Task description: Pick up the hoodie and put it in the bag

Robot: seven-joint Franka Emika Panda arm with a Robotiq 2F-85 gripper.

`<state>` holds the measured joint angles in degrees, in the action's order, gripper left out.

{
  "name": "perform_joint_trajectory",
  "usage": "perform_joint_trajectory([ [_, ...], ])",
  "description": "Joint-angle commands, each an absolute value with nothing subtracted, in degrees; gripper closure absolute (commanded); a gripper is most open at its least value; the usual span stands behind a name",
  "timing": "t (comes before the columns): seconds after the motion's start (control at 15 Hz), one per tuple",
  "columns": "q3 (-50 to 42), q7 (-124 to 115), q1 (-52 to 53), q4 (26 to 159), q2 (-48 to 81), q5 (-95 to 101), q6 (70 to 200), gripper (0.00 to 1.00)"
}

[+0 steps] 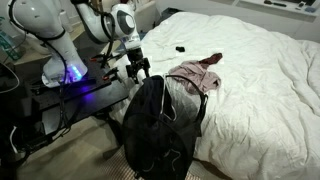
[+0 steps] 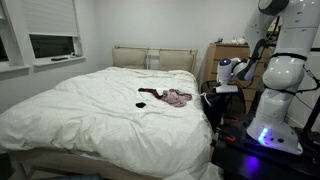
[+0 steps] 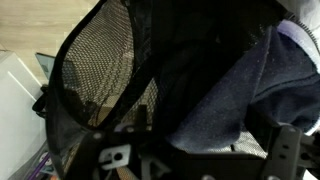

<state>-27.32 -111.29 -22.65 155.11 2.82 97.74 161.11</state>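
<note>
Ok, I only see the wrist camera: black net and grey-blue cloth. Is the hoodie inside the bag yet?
Observer: Only partly. In an exterior view the grey hoodie hangs over the open top of the black bag and a pinkish-mauve garment lies on the bed.
Kid: Where's the bag standing?
Observer: Upright, against the side of the bed.
Kid: Anything else on the bed?
Observer: A small black thing, farther back on the white cover.

- bag (image 1: pixel 158 125): black, with a fine mesh pattern on more than 1 panel in the wrist view.
- hoodie (image 3: pixel 255 90): plain grey-blue.
- garment (image 1: pixel 207 68): pinkish-mauve.
- bed (image 1: pixel 265 85): plain white bedding.
- robot arm (image 1: pixel 45 25): white, with a blue glow at its base.
</note>
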Motion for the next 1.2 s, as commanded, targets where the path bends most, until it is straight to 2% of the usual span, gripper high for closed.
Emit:
perform_joint_trajectory([
  [0.0, -26.78, -119.54, -22.38, 154.12, 4.76, 103.05, 162.72, 0.0],
  [0.8, -24.24, -144.3, -22.0, 151.12, 5.49, 125.29, 161.08, 0.0],
  [1.13, -22.86, -150.96, -21.96, 150.82, 8.48, 128.52, 161.07, 0.0],
])
